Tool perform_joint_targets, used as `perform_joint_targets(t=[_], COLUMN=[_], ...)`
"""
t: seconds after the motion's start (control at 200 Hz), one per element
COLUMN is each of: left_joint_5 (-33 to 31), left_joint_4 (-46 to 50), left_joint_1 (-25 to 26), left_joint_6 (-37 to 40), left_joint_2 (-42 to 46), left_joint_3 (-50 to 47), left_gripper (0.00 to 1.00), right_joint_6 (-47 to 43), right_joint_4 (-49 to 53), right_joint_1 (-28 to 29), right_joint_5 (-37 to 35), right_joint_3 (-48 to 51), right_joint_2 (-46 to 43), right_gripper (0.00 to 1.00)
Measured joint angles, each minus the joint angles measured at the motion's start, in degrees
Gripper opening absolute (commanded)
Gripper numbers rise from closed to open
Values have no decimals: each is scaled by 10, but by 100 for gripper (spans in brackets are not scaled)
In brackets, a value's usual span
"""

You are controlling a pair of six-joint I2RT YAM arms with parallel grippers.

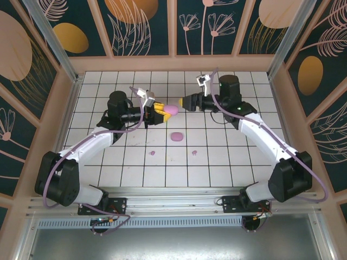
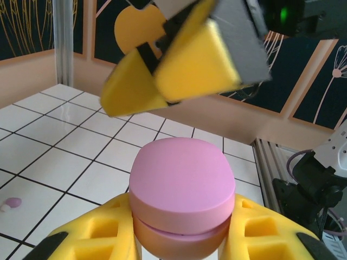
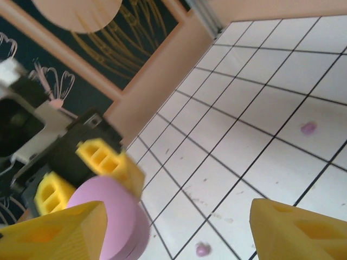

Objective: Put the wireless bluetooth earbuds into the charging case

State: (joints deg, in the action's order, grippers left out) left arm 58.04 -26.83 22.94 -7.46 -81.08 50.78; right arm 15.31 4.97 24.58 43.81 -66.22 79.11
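My left gripper point(image 1: 161, 110) is shut on a lilac oval charging case point(image 1: 171, 110), held above the tiles at mid-table. In the left wrist view the case point(image 2: 181, 195) sits between the yellow fingers point(image 2: 92, 238), a seam showing between its two halves. My right gripper point(image 1: 182, 102) faces it from the right, open, just beside the case. In the right wrist view its jaws point(image 3: 179, 227) stand wide apart with the case point(image 3: 111, 222) beside the left finger. Two tiny lilac earbuds point(image 1: 153, 153) point(image 1: 193, 153) lie on the tiles nearer the front.
A second lilac case point(image 1: 176, 136) lies on the tiles just in front of the held one. The earbuds also appear from the wrists as small nubs point(image 2: 12, 203) point(image 3: 203, 249) point(image 3: 309, 128). Wooden walls point(image 1: 173, 64) ring the tiled floor.
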Motion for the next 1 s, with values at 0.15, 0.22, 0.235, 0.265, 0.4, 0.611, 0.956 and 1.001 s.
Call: perform_joint_targets(t=[0.15, 0.22, 0.235, 0.265, 0.4, 0.611, 0.956, 1.001], left_joint_5=[5, 7, 7, 8, 13, 12, 4, 4], left_joint_4=[0, 0, 0, 0, 0, 1, 9, 14], left_joint_1=[0, 0, 0, 0, 0, 0, -1, -1], left_joint_6=[-10, -14, -14, -15, -17, -18, -16, -16], left_joint_2=[-7, -9, -9, -9, -9, -9, -9, -9], left_joint_3=[4, 5, 6, 7, 10, 12, 12, 12], left_gripper=[0, 0, 0, 0, 0, 0, 0, 0], right_joint_6=[-42, -54, -57, -61, -79, -90, -66, -59], right_joint_4=[5, 5, 5, 5, 10, 18, 14, 12], right_joint_1=[14, 16, 17, 18, 30, 38, 35, 35], right_joint_5=[9, 10, 11, 11, 12, 12, -28, -33], right_joint_3=[35, 38, 38, 38, 33, 14, -33, -37], right_joint_2=[-38, -40, -40, -40, -31, 0, 19, 24], right_gripper=[72, 72, 72, 72, 72, 71, 68, 68])
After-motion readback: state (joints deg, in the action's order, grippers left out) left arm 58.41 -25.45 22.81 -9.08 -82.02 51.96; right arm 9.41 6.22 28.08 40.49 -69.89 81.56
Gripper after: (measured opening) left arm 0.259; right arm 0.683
